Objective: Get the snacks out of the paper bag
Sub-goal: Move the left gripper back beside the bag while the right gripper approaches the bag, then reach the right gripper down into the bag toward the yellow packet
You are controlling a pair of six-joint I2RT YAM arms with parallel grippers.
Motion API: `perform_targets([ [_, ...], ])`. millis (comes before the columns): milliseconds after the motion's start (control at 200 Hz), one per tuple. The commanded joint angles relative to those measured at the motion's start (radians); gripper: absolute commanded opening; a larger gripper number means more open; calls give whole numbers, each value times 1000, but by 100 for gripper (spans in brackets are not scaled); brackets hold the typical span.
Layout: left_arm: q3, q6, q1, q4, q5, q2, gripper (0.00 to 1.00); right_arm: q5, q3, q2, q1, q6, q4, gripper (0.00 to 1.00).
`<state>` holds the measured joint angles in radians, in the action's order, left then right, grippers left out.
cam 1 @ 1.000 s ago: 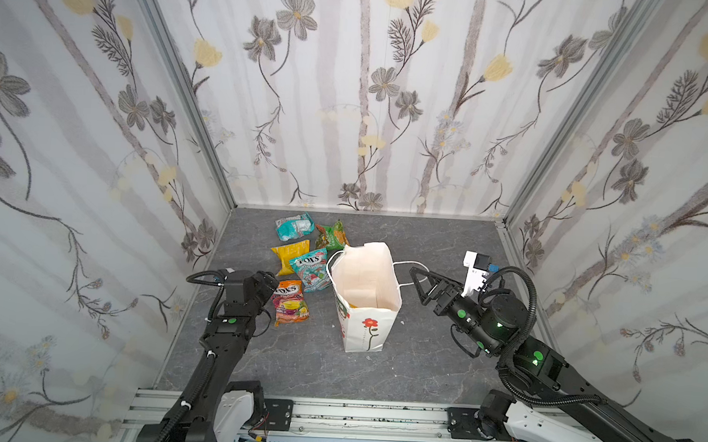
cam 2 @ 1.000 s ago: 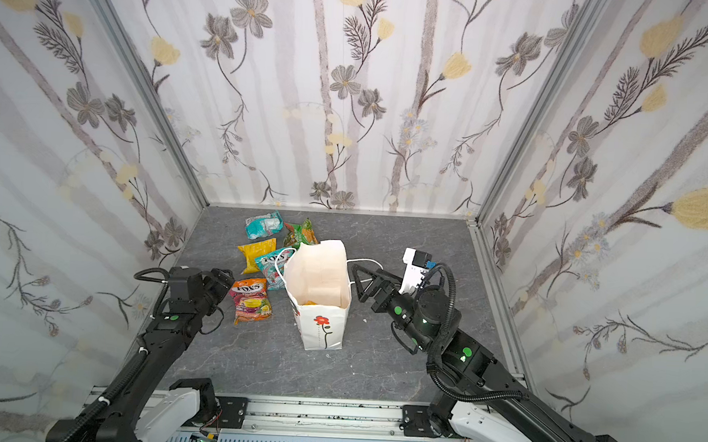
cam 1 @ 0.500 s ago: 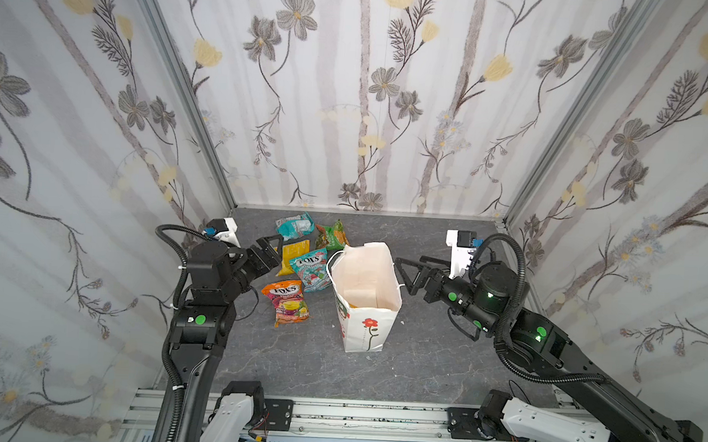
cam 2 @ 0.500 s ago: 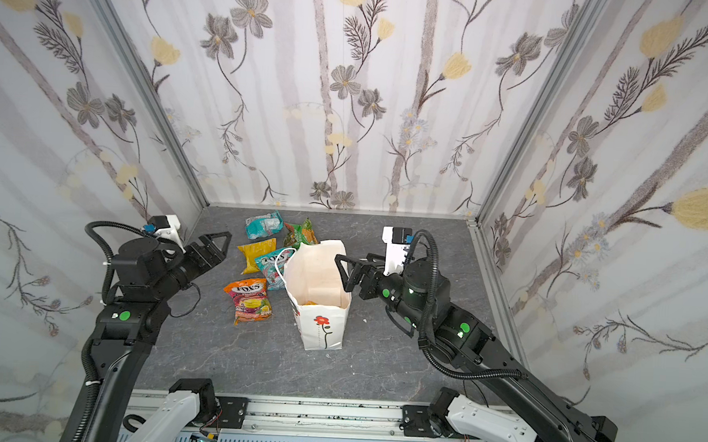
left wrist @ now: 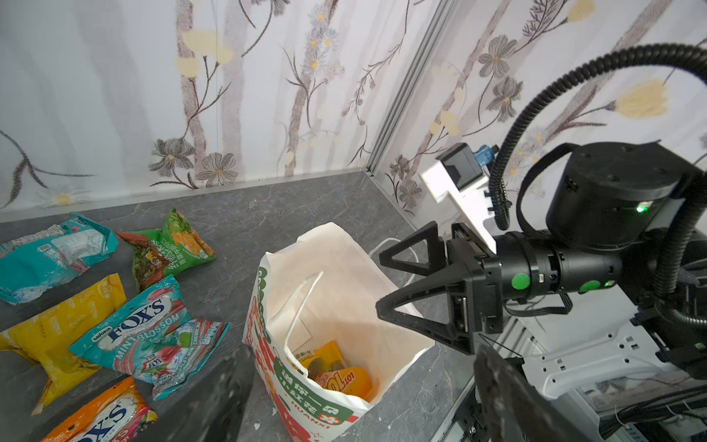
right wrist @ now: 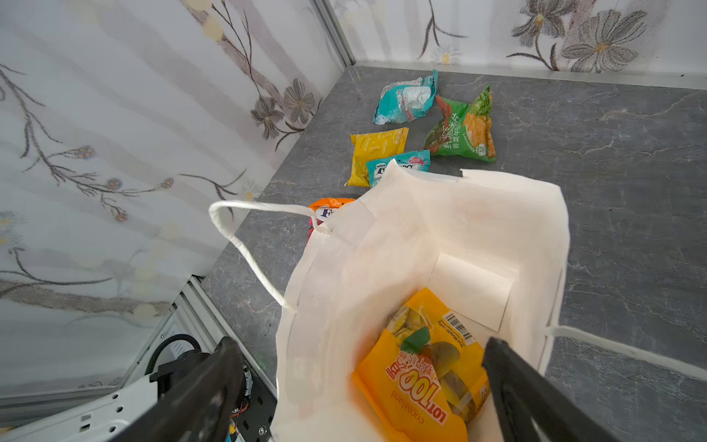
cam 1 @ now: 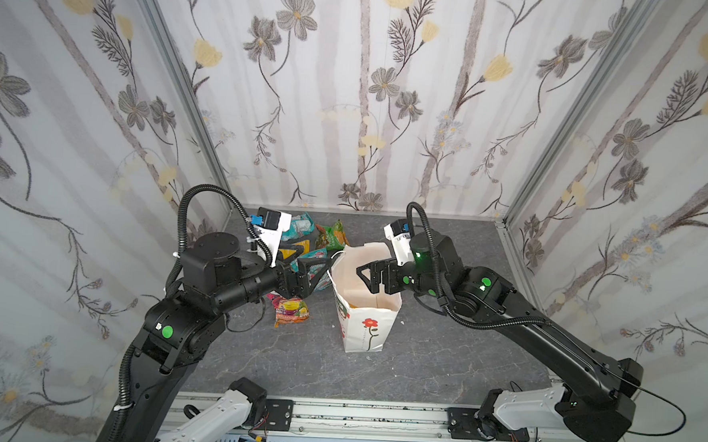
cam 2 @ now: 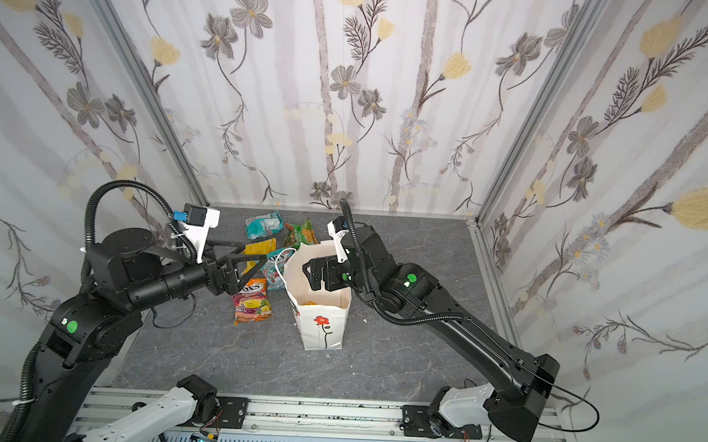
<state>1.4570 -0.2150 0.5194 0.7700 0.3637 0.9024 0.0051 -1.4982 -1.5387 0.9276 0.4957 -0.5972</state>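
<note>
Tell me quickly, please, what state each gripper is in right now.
Left gripper: open, holding nothing, beside the paper bag.
Right gripper: open, holding nothing, above the paper bag's mouth.

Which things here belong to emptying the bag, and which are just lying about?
Part of the job:
paper bag; orange packet still inside it; already out: teal packet, green packet, yellow packet, mint sweets packet, fruit sweets packet.

Just surroundings:
grey table, flowered walls, metal rail in front.
</note>
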Motion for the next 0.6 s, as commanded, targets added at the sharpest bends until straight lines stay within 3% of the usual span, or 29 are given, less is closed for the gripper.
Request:
perform_targets([
  [0,64,72,88,141,-107,31,92,-3,-29,-45,10,-29,-54,97],
  [295,123,109,260,211,-187,66,95,71,-113,-201,41,-42,-126,97],
  [595,118,140,268,212,-228,29,97,103,-154,-326,42,-43,-181,97],
])
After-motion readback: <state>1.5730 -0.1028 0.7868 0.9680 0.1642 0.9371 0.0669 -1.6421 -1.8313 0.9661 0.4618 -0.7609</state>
